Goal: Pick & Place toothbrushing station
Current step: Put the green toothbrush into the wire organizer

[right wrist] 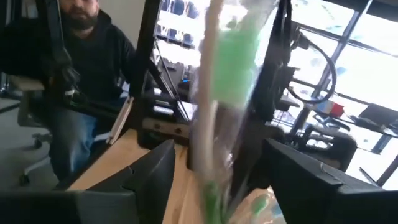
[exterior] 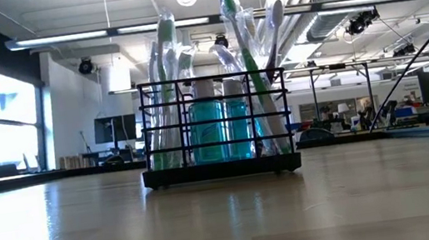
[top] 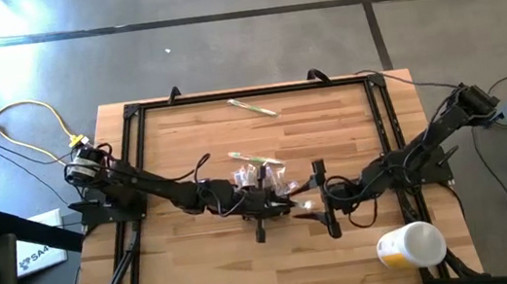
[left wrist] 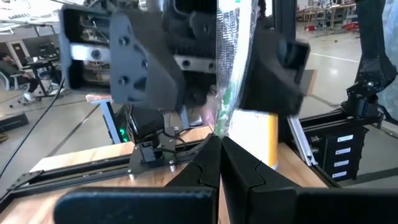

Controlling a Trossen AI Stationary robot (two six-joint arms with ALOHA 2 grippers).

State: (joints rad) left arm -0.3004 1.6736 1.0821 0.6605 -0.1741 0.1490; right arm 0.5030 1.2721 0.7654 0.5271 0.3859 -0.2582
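The toothbrushing station (exterior: 216, 128), a small black wire caddy, stands on the table's middle with several toothbrushes and two blue bottles in it. In the high view it lies under the meeting arms. My left gripper (left wrist: 219, 148) (top: 288, 204) is shut on a clear-wrapped green toothbrush (left wrist: 227, 68) that stands upright above the table. My right gripper (right wrist: 217, 177) (top: 309, 205) faces it, open, one finger on each side of that wrapped toothbrush (right wrist: 225, 93), apart from it. My left gripper pinches the wrapped toothbrush by a low part of its clear package (left wrist: 222, 124) between its two fingertips. The fingers come level from the table's left side and lie across the package. The toothbrush stands upright above them, lifted clear of the table.
Another wrapped toothbrush (top: 252, 108) lies near the table's far edge. A white-and-yellow cup (top: 410, 245) lies on its side at the near right corner. A black frame (top: 384, 125) runs round the tabletop. A seated person (right wrist: 74, 68) is beyond the table.
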